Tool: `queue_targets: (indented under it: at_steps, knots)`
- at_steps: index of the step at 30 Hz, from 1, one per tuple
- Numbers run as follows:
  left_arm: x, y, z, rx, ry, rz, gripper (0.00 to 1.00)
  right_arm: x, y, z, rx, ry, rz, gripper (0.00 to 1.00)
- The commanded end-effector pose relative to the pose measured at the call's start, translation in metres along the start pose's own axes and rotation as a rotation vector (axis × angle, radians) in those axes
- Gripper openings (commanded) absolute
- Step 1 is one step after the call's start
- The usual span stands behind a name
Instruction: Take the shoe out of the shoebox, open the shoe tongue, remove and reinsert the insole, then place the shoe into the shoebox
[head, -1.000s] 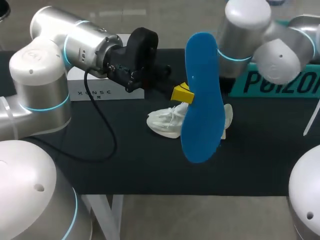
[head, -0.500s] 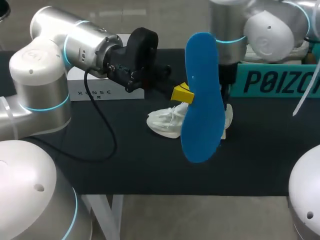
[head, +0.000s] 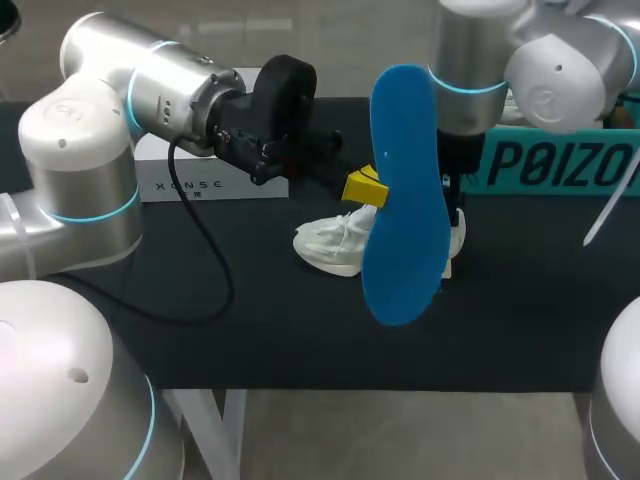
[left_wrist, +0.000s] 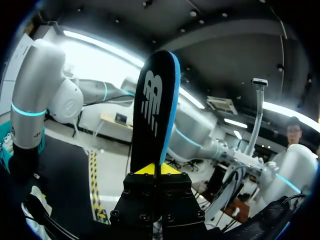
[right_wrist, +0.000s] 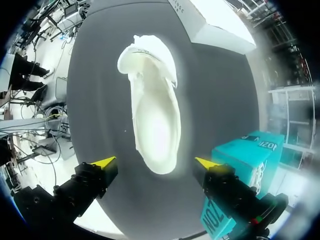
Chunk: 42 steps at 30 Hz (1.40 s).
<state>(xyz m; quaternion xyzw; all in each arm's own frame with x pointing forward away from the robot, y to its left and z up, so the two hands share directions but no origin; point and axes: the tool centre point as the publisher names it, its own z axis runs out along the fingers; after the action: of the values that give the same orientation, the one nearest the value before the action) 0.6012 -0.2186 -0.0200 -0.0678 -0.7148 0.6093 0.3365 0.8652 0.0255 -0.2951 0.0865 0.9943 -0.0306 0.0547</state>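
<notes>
My left gripper (head: 364, 187) is shut on the edge of a blue insole (head: 404, 195), holding it upright above the table. In the left wrist view the insole (left_wrist: 154, 107) shows its black printed face with a blue rim, pinched between the yellow tips of the left gripper (left_wrist: 157, 169). A white shoe (head: 335, 243) lies on the black table behind the insole, partly hidden by it. My right gripper (right_wrist: 156, 163) hangs open above the shoe (right_wrist: 153, 107), looking straight down into its empty inside, its fingers (right_wrist: 210, 165) either side of the heel end.
A teal shoebox (head: 555, 160) stands at the back right, seen beside the right gripper as the shoebox (right_wrist: 240, 165). A white box (head: 195, 175) sits at the back left under my left arm. A black cable (head: 205, 255) loops over the black table (head: 300, 340).
My right arm has shifted only slightly over the shoe. The left arm and the insole have stayed put.
</notes>
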Motion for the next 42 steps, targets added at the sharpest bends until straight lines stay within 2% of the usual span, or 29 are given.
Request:
queue_targets:
  at_steps: [1,8,12,17,22,32,36,38,42]
  knots:
    - [-0.001,0.0,0.001,0.0,0.0,0.0,0.0,0.0,0.0,-0.001,0.001,-0.004,0.001,1.0]
    - [-0.001,0.0,0.001,0.0,0.0,0.0,0.0,-0.003,0.009,0.002,0.028,-0.014,0.001,1.0]
    - [-0.001,0.0,0.001,0.0,0.0,0.0,0.0,-0.014,0.028,0.011,0.106,-0.051,0.034,1.0]
    - [-0.001,0.0,0.001,0.0,0.0,0.0,0.0,-0.024,0.049,0.029,0.084,-0.078,0.072,1.0]
    - [-0.001,0.0,0.001,0.0,0.0,0.0,0.0,-0.03,0.058,0.049,0.035,-0.062,0.087,1.0]
    - [-0.001,0.0,0.001,0.0,0.0,0.0,0.0,-0.039,0.073,0.071,0.027,-0.057,0.068,1.0]
    - [-0.001,0.0,0.001,0.0,0.0,0.0,0.0,-0.041,0.076,0.076,0.026,-0.05,0.071,0.95]
    - [-0.001,0.0,0.001,0.0,0.0,0.0,0.0,-0.042,0.076,0.077,0.015,-0.038,0.079,0.99]
    - [-0.001,0.0,0.001,0.0,0.0,0.0,0.0,-0.043,0.072,0.069,0.012,-0.048,0.076,1.0]
